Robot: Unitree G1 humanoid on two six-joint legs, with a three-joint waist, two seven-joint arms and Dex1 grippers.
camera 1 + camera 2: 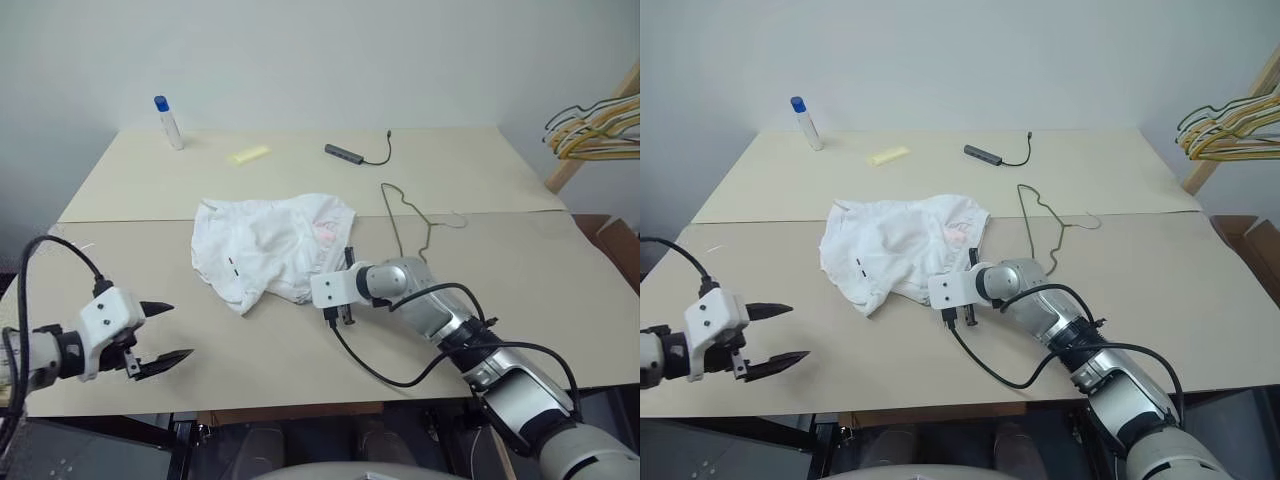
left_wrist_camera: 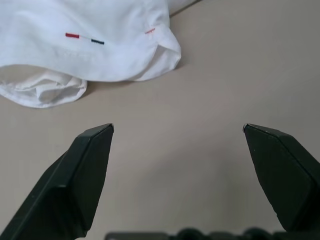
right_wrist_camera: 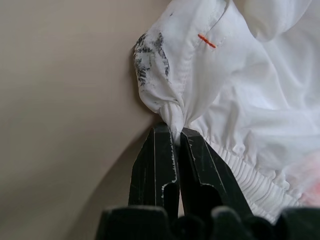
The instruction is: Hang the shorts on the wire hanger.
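The right hand (image 3: 174,131) has pinched the edge of the shorts (image 1: 270,245), lying crumpled on the surface (image 1: 520,270) beside the hanger (image 1: 408,215), while the left hand (image 1: 165,332) waits wide open and empty, so lifting comes next.

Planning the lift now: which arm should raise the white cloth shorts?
Right: the right gripper is shut on the white cloth shorts; the left gripper hangs open, apart from them.

Looks like a lab or test room: bare white wall (image 1: 320,50), plain beige worktop (image 1: 150,180) made of two boards pushed together. Loose props on it: small bottle (image 1: 168,123), cabled adapter (image 1: 345,152), hanger bunch (image 1: 595,128) alongside.
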